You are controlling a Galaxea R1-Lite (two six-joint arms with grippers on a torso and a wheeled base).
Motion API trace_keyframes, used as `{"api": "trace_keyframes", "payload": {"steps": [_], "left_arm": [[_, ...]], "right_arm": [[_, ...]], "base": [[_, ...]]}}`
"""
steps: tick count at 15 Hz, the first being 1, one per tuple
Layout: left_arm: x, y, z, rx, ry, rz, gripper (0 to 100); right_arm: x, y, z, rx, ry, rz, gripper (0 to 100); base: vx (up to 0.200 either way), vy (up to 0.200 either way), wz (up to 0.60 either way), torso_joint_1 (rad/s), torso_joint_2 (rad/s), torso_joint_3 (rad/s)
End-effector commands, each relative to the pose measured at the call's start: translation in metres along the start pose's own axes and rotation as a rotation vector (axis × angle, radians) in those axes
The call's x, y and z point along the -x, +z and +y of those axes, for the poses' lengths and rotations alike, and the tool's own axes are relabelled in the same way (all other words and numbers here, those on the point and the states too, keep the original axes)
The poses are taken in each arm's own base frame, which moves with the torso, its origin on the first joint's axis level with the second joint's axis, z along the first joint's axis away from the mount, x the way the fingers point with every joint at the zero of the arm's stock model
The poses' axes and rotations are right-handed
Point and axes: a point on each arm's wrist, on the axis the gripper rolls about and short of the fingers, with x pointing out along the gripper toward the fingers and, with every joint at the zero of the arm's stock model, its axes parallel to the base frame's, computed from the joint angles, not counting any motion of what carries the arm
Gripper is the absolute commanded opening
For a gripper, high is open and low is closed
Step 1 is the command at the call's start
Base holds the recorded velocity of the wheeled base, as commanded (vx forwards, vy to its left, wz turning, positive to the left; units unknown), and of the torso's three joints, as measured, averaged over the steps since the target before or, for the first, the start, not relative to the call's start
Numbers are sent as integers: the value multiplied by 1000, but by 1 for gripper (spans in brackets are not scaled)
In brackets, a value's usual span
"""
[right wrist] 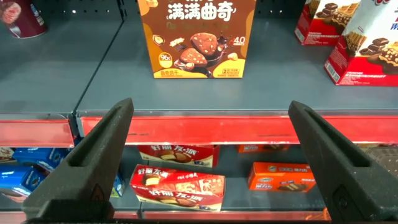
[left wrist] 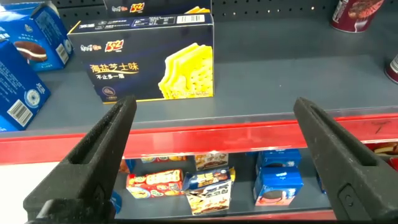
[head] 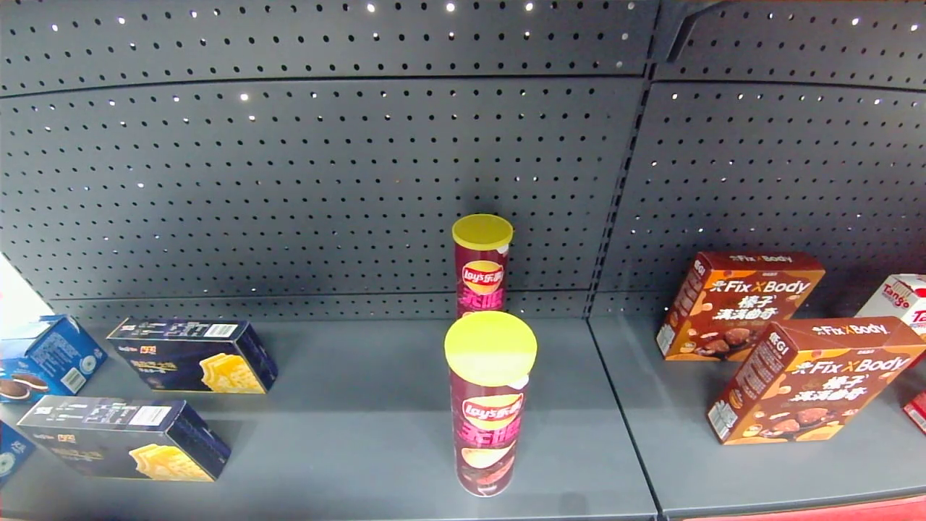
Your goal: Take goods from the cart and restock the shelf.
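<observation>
Two maroon chip cans with yellow lids stand upright mid-shelf, one in front [head: 489,405] and one behind it [head: 482,265] by the back panel. The dark grey shelf [head: 347,434] has a red front edge [left wrist: 249,134]. My left gripper [left wrist: 214,162] is open and holds nothing; it sits just in front of the shelf's red edge, facing a dark blue cracker box [left wrist: 149,59]. My right gripper [right wrist: 211,162] is open and holds nothing too, before the red edge [right wrist: 205,127], facing an orange-brown cookie box [right wrist: 198,37].
Two dark blue cracker boxes [head: 195,354] [head: 123,438] and blue cookie boxes [head: 43,354] lie on the left. Two orange-brown boxes [head: 738,304] [head: 810,380] and a white box [head: 904,300] sit on the right. A lower shelf holds more boxes [right wrist: 177,186]. A vertical divider seam [head: 615,391] splits the shelf.
</observation>
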Motion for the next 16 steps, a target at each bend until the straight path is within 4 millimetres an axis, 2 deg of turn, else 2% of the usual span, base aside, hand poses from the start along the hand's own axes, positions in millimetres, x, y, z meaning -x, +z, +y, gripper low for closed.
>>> {"api": "trace_keyframes", "payload": {"steps": [1,14,16], "left_arm": [[0,0,0,0,0,0,100],[0,0,0,0,0,0,100],[0,0,0,-5,-2,0,100]], "right_arm": [[0,0,0,0,0,1,100],[0,0,0,0,0,1,100],[0,0,0,0,0,1,100]], "base": [[0,0,0,0,0,0],[0,0,0,0,0,0],[-200,0,0,-5,2,7]]}}
